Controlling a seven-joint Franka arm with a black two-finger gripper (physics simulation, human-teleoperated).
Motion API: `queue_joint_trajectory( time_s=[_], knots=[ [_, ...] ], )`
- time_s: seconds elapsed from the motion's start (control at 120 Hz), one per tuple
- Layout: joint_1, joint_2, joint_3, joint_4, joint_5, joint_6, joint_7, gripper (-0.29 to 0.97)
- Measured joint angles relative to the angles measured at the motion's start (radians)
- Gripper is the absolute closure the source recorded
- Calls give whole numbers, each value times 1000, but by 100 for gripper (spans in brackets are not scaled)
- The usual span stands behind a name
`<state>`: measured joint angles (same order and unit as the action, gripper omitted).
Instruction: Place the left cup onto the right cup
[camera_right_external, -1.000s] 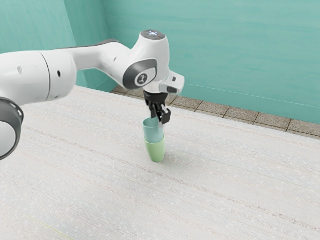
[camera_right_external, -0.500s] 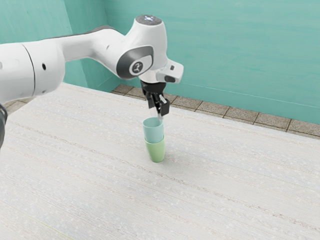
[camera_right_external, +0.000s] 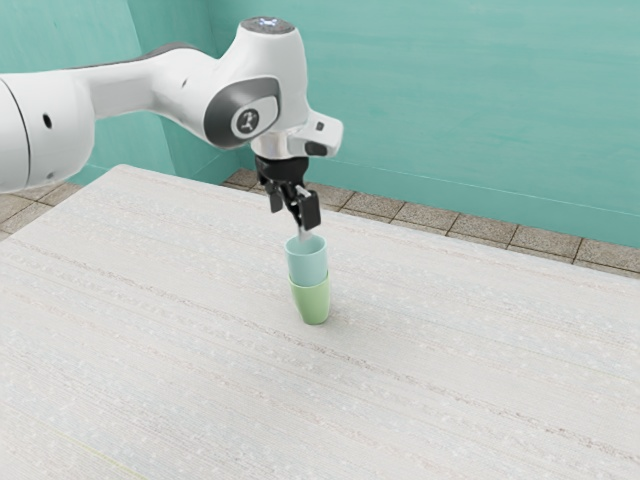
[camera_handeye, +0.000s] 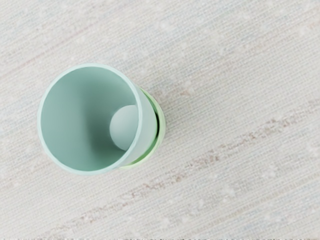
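A light blue cup stands upright, nested in a green cup on the whitish table. My gripper hangs just above the blue cup's rim, slightly toward the exterior view's left, open and holding nothing. In the wrist view I look straight down into the blue cup. The green cup shows there as a thin crescent along one side of it.
The table's far edge runs along a strip of brown floor tiles under a teal wall. The tabletop spreads wide on every side of the stacked cups.
My gripper has let go of the blue cup and risen off its rim, drifting up and toward the exterior view's left. The stacked cups have stayed put.
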<state>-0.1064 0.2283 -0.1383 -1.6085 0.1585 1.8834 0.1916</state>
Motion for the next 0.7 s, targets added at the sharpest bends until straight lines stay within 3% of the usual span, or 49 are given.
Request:
queue_joint_trajectory(
  time_s=[0.7],
  knots=[
    [-14, -118, 88, -35, -140, -122, -5, 0]
  ],
)
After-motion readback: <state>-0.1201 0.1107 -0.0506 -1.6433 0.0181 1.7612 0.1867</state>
